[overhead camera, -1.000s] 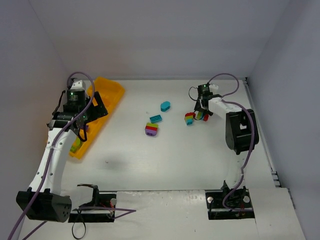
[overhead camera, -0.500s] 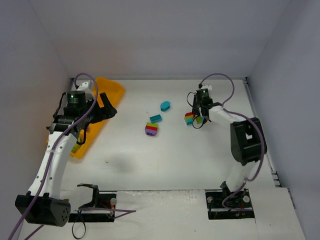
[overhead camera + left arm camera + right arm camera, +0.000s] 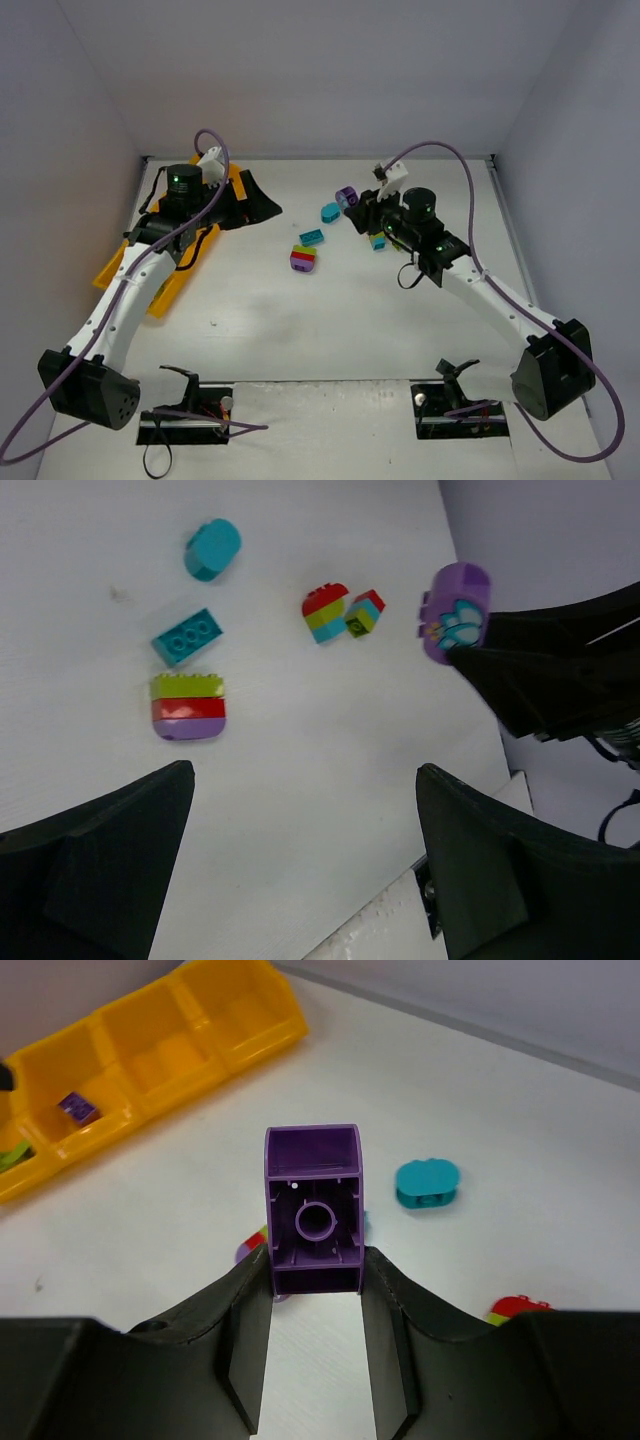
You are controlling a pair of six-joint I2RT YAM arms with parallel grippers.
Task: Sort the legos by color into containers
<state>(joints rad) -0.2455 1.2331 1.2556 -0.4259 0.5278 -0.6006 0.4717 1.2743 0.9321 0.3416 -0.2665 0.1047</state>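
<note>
My right gripper (image 3: 352, 203) is shut on a purple lego (image 3: 347, 196) and holds it above the table; the right wrist view shows the lego's hollow underside (image 3: 313, 1210) between the fingers (image 3: 245, 1340). My left gripper (image 3: 265, 206) is open and empty, just right of the orange-yellow tray (image 3: 160, 290). On the table lie a teal round lego (image 3: 330, 212), a teal brick (image 3: 311, 237) and a green-red-purple stack (image 3: 303, 259). The left wrist view also shows a red-green-teal stack (image 3: 326, 612) and a small multicoloured stack (image 3: 363, 613).
In the right wrist view the tray's compartments (image 3: 150, 1050) lie at the far left, with a purple lego (image 3: 75, 1108) in one and a lime green one (image 3: 10, 1150) in the adjoining one. The left arm covers part of the tray in the top view. Grey walls enclose the table.
My right gripper has risen from the stacks at the right and swung left with the purple lego. My left gripper has moved off the tray to the right, toward the middle.
</note>
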